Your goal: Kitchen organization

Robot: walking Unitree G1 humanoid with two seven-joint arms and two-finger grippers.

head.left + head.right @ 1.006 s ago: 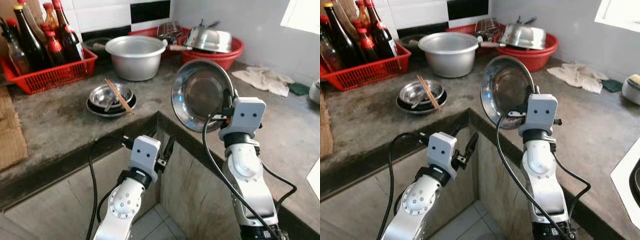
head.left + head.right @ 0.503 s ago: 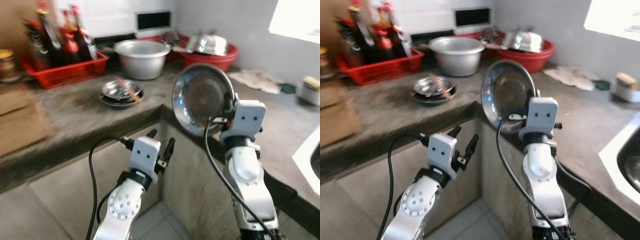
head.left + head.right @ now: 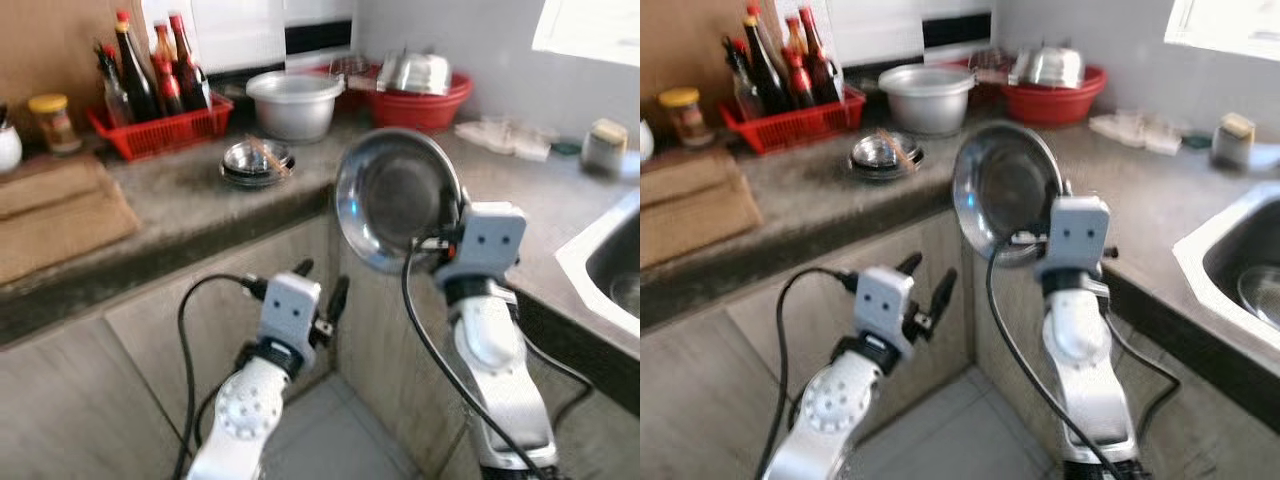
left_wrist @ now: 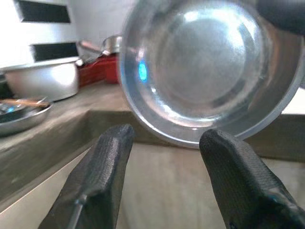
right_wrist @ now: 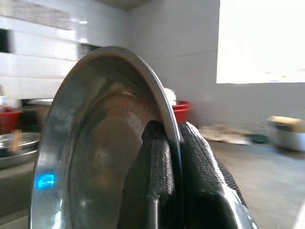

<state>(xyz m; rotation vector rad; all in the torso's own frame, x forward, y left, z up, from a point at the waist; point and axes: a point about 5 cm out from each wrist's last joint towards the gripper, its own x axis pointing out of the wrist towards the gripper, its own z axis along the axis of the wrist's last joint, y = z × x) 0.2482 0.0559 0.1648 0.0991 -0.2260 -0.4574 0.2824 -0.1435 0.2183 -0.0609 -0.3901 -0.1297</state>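
While its fingertips hide behind it, the right gripper (image 5: 167,143) still pinches the round steel plate (image 3: 398,195); left gripper (image 4: 164,143) gapes empty; sink now visible.

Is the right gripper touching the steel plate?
Touching. The right wrist view shows the right gripper with its two black fingers pinched on the rim of the steel plate, one on each side.

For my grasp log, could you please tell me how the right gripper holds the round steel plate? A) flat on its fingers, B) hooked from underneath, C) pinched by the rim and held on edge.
C: the right gripper pinches the round steel plate by its rim, one finger on each face, plate on edge.
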